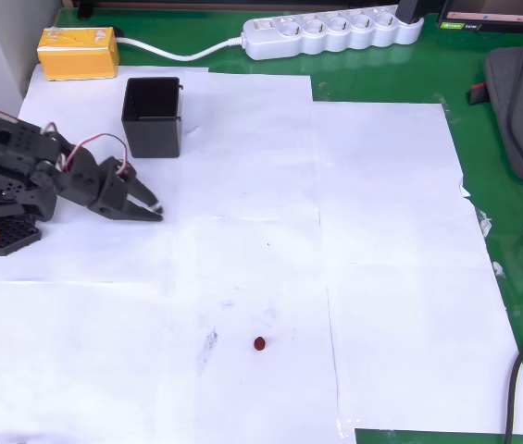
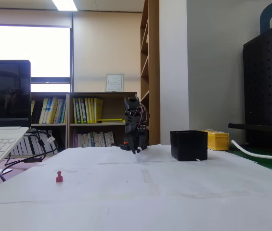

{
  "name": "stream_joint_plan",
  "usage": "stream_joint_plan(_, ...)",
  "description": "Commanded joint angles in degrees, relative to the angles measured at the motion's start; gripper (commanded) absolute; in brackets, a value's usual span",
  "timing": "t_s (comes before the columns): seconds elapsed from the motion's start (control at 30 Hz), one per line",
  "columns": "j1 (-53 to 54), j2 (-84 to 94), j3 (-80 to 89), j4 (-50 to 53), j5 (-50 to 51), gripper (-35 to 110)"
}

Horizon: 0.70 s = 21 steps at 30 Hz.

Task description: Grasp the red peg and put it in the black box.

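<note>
At 6 o'clock on the white paper in the overhead view, the peg sits alone and upright on the surface, nothing touching it; in the fixed view it reads as a small stub at 8 o'clock. Box is at 11 o'clock overhead, open side up, well apart from the peg, so a drop from above looks workable. Arm is folded near its base at 9 o'clock, jaws pointing toward 3–4 o'clock, just below the box and far from the peg. Jaws look nearly pinched together, holding nothing; fixed view has them hanging tip-down, too small to confirm any gap. My read: grasp not started, this is a parked pose. Next move needs a long reach toward 5 o'clock, jaws opened first. Peg is tiny against the fingers, so off-centre closing could flick it away. Yellow block sits at 10–11 o'clock beyond the box, out of the path.
</note>
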Motion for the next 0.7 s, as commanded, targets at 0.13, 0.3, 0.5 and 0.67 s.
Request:
stream_joint_plan(0.13,2.02,17.84,-4.31,-25.14,1.32,1)
stream_joint_plan(0.3,3.78,30.32,-1.14,-37.97,3.96,7)
stream_joint_plan(0.5,6.68,47.20,6.24,-50.19,-0.18,10)
stream_joint_plan(0.67,7.03,51.06,7.47,-53.44,-1.93,8)
